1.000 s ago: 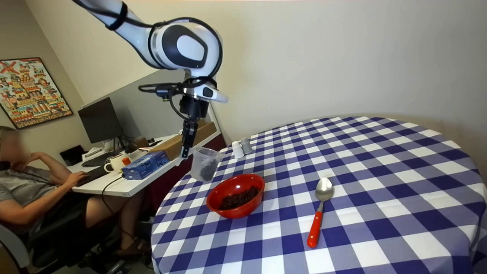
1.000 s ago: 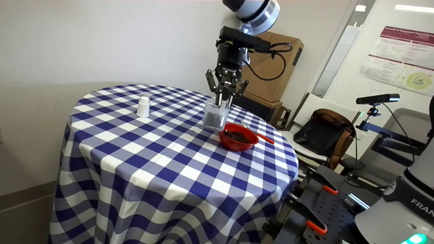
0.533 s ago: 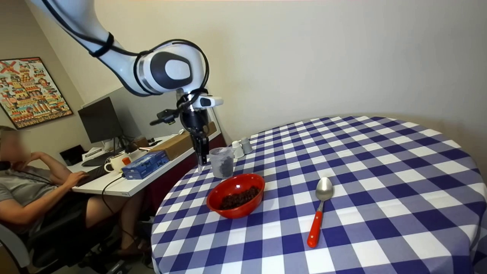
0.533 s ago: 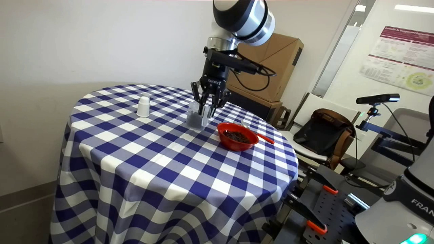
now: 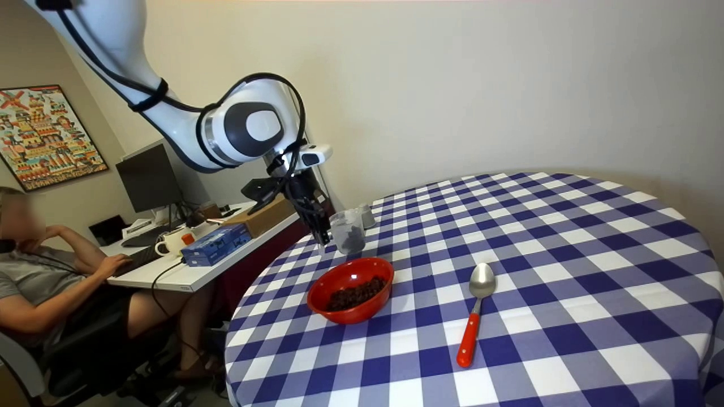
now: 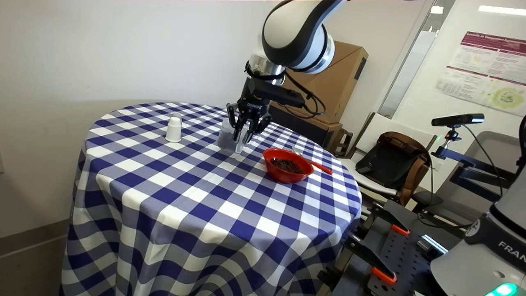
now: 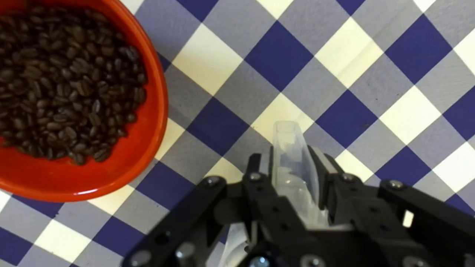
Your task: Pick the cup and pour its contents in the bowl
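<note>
Cup [image 6: 225, 135] and claw [image 7: 292, 160] had shifted farther from the bowl [image 6: 283, 176] since the earlier frame. Clenched on the cup's handle [image 7: 287, 144], whose long axis ran down past its tips, the claw stood between cup and bowl in an exterior view; whether the cup touched the tabletop [image 6: 197, 181] I could not tell. Beans [image 7: 63, 89] lay in the bowl, so what remained was probably setting the cup down along that axis.

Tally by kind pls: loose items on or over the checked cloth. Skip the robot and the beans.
Bowl: 1
Cup: 1
Spoon: 1
White shaker and grey shaker (shakers by their look): 2
Total: 5
</note>
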Robot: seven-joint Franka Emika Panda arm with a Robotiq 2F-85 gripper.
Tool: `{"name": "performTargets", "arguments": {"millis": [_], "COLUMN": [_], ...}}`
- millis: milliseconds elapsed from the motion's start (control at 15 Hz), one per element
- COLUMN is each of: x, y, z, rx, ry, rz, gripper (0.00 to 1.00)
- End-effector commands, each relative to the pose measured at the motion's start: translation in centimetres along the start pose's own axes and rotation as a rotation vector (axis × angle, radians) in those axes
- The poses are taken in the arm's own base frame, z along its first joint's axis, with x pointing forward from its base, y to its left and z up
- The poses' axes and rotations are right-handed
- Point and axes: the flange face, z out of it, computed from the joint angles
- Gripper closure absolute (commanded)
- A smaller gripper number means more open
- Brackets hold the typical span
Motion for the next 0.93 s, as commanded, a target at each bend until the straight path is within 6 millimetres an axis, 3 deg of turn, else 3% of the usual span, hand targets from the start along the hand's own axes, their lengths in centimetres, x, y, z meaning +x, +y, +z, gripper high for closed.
{"name": "performTargets", "arguments": {"millis": [0,467,533,600,867], "x": [-0.2,-0.7,-0.8,-0.9,-1.2], "y": [0.4,0.6,0.5,0.4,0.1], "z": [0.4,1.6,1.7,1.8,2.1], "rx": [-0.048,-0.102,-0.101,-0.100,-0.097], "ry": [0.028,0.037,0.037,0.037,0.017], "rz": [-0.016,-0.037,-0.038,-0.037,-0.026], "gripper": [0.94,0.94,0.82,0.53,0.27]}}
